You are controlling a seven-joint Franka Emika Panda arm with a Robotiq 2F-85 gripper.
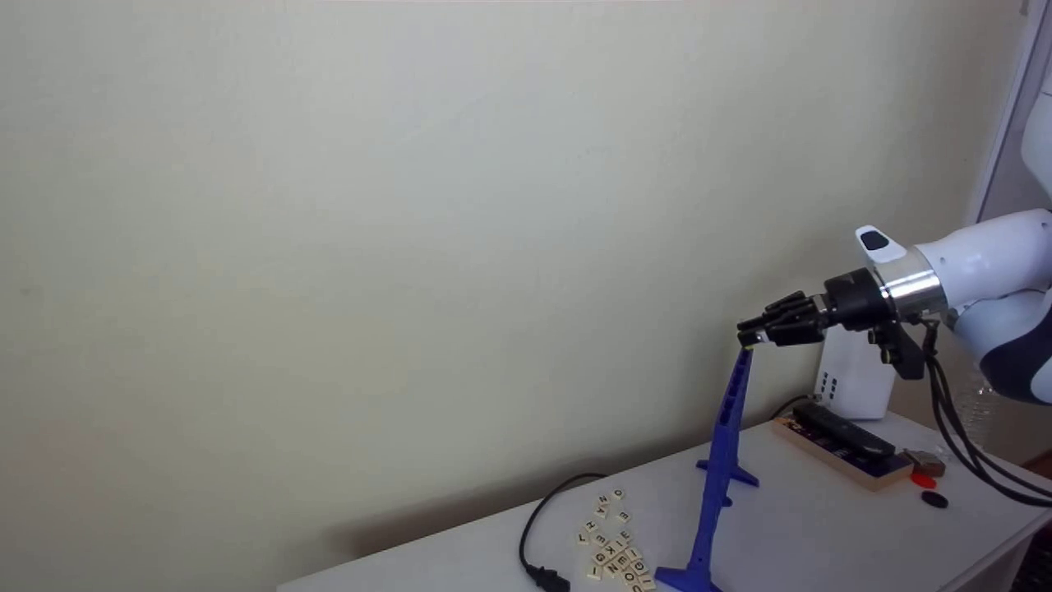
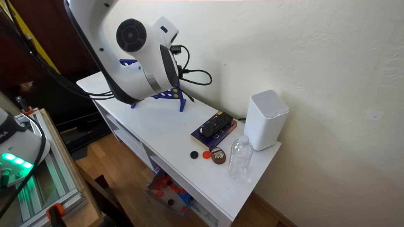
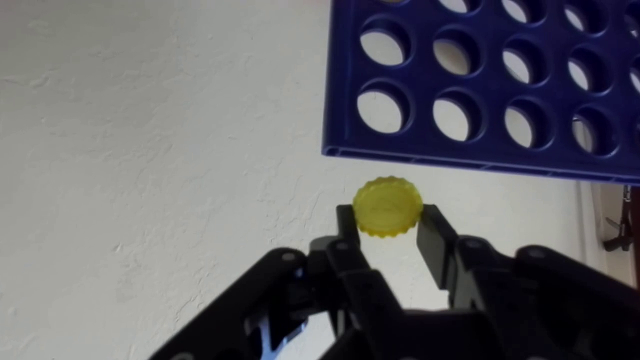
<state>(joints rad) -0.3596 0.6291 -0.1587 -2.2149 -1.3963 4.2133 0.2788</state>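
And here's the gripper (image 3: 387, 216), fingertips pinching a yellow Connect Four disc (image 3: 388, 204) by opposite edges, its scalloped face turned to the wrist camera! The disc hangs near the slotted edge of the blue Connect Four rack (image 3: 491, 82), close to an end corner; a strip of wall (image 3: 200, 150) shows between the two in the wrist view, and in an exterior view the fingertips sit just above the rack's top. Tense stuff: with so little rim in the grip, a knock on that edge could twist the disc or pop it loose. A slight sideways error, and it could catch on a divider or the outer corner. The rack looks light on its slim feet, too, so a hard push might tip or slide it.

Now the tally! One gripper, one disc held, one rack with at least two yellow discs (image 2: 175, 95) in its holes. On the white table (image 2: 157, 126): one black disc (image 2: 194, 154), one red disc (image 2: 206, 154), one kalimba (image 2: 218, 155), one clear plastic bottle (image 2: 240, 157), one white router (image 2: 265, 126), one remote control (image 2: 217, 124) lying on one book (image 2: 205, 141). Further along, one black power cord (image 1: 548, 577) and roughly twenty letter tiles (image 1: 610, 552), too crowded for certainty!
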